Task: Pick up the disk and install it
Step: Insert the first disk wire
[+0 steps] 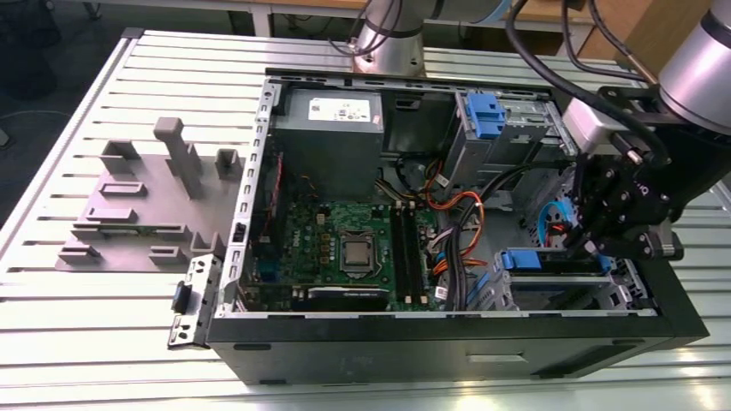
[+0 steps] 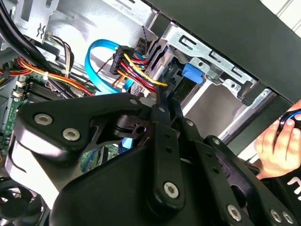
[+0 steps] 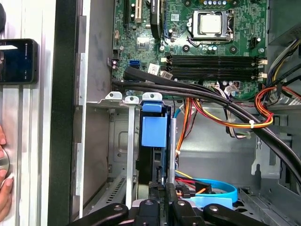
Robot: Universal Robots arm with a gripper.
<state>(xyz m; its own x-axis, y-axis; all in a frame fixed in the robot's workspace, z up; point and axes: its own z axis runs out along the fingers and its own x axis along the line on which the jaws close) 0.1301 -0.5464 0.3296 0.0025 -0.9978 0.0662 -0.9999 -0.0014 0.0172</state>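
Note:
The disk [image 3: 154,129] stands on edge in the grey drive cage [image 3: 120,141] at the case's near corner, on the exterior view's right. Its blue plastic frame [image 1: 525,259] faces the motherboard. The same blue frame end [image 2: 194,73] shows in the second wrist view beyond my fingertips. My gripper [image 3: 163,186] hangs inside the case right behind the disk's other end, in line with it. The two black fingers [image 2: 162,106] are almost shut, most likely with something thin between them. Whether their tips touch the disk I cannot tell.
Orange, red and yellow cable bundles [image 3: 221,117] and a blue flat cable [image 3: 211,188] lie close beside the cage. The motherboard [image 1: 342,248] fills the case's middle. A second blue-tabbed cage [image 1: 485,116] sits at the back. A person's hand [image 2: 277,141] rests outside the case wall.

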